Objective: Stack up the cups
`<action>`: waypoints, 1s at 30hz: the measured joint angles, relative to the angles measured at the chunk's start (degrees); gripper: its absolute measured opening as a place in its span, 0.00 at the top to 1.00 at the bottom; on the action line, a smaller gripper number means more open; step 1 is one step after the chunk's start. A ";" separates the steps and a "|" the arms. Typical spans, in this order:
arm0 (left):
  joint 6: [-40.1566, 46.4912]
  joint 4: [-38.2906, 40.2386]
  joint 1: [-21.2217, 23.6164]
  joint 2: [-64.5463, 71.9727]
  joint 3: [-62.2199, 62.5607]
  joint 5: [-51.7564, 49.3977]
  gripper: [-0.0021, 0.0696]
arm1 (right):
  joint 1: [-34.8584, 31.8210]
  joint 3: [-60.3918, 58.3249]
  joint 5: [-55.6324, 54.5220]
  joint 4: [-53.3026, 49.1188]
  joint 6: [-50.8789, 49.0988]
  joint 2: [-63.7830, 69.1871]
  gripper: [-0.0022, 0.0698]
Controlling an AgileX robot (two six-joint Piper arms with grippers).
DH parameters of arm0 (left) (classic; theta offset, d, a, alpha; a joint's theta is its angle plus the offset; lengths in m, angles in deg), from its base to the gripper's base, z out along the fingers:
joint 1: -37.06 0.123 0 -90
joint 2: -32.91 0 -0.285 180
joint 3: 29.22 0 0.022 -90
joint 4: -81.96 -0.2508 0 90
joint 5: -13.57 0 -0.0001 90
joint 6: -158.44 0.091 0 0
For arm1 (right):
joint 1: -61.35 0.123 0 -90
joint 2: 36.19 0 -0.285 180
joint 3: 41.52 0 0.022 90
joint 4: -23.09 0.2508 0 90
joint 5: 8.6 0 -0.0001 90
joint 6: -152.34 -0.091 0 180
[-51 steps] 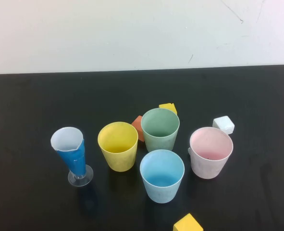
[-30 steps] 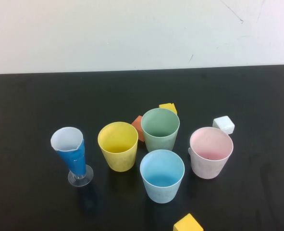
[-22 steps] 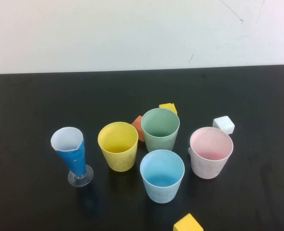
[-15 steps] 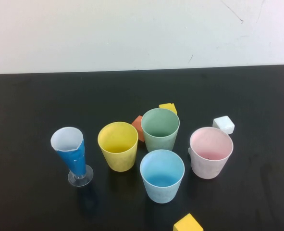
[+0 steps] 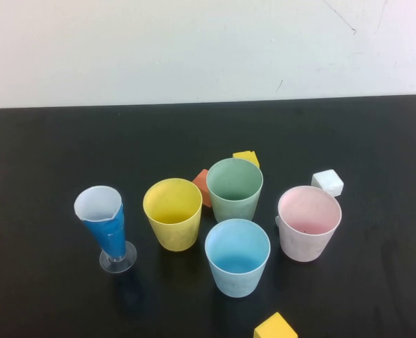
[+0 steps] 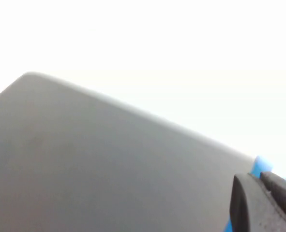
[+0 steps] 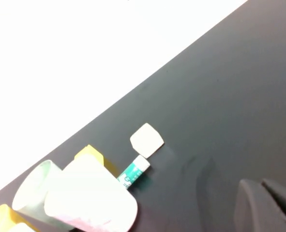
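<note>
Four cups stand upright and apart on the black table point(image 5: 53, 155): yellow cup point(image 5: 172, 213), green cup point(image 5: 234, 189), blue cup point(image 5: 237, 257) nearest the front, and pink cup point(image 5: 308, 222) on the right. Neither arm shows in the high view. My left gripper point(image 6: 257, 177) is shut and empty over bare table, with part of the blue cone glass in its wrist view. My right gripper point(image 7: 262, 185) is shut and empty, apart from the pink cup point(image 7: 92, 200) and green cup point(image 7: 34, 189).
A narrow blue-and-white cone glass point(image 5: 103, 225) on a clear foot stands left of the yellow cup. Small blocks lie around: orange point(image 5: 202, 186), yellow point(image 5: 246, 157), white point(image 5: 327, 182), another yellow point(image 5: 274, 327) at the front edge. A teal-and-white piece point(image 7: 133, 174) lies beside the pink cup.
</note>
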 joint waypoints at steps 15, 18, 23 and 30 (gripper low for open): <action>-6.53 12.20 0.00 0.00 0.00 19.76 0.97 | 0.00 0.00 5.87 0.08 8.10 0.00 0.97; -8.28 12.45 0.00 0.00 0.00 21.82 0.97 | 0.00 0.00 6.01 0.08 8.31 0.00 0.97; -16.30 12.45 0.00 0.00 0.00 24.57 0.97 | 0.00 0.00 6.01 0.08 9.33 0.00 0.97; -16.94 12.59 0.00 0.00 0.00 23.06 0.97 | 0.00 0.00 6.01 0.08 10.31 0.00 0.97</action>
